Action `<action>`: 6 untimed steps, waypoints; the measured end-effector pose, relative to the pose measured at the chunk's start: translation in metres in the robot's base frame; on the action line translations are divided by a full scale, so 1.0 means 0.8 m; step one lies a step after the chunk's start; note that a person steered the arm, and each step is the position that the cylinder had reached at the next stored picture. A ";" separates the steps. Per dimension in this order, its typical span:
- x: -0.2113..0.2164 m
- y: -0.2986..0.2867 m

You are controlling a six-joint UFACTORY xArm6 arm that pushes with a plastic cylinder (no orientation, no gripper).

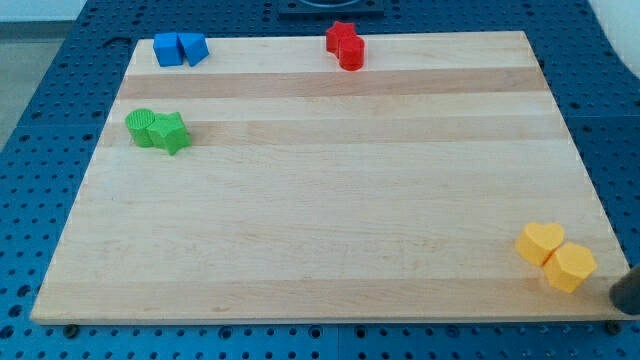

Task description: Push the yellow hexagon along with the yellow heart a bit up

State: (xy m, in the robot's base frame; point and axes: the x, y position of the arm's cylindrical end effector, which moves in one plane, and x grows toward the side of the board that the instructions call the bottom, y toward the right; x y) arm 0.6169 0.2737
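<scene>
Two yellow blocks, the heart (540,242) touching the hexagon (571,267), sat by the surface's (320,220) lower-right edge; our tip (622,298), which had no hand, risked splitting them if off-centre.

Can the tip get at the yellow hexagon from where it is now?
Probably yes. My tip sits just off the board's lower right corner, right of the yellow hexagon, with nothing between them; the yellow heart touches its upper left.
</scene>
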 end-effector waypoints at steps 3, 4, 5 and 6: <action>-0.002 -0.033; -0.002 -0.046; -0.002 -0.061; -0.004 -0.063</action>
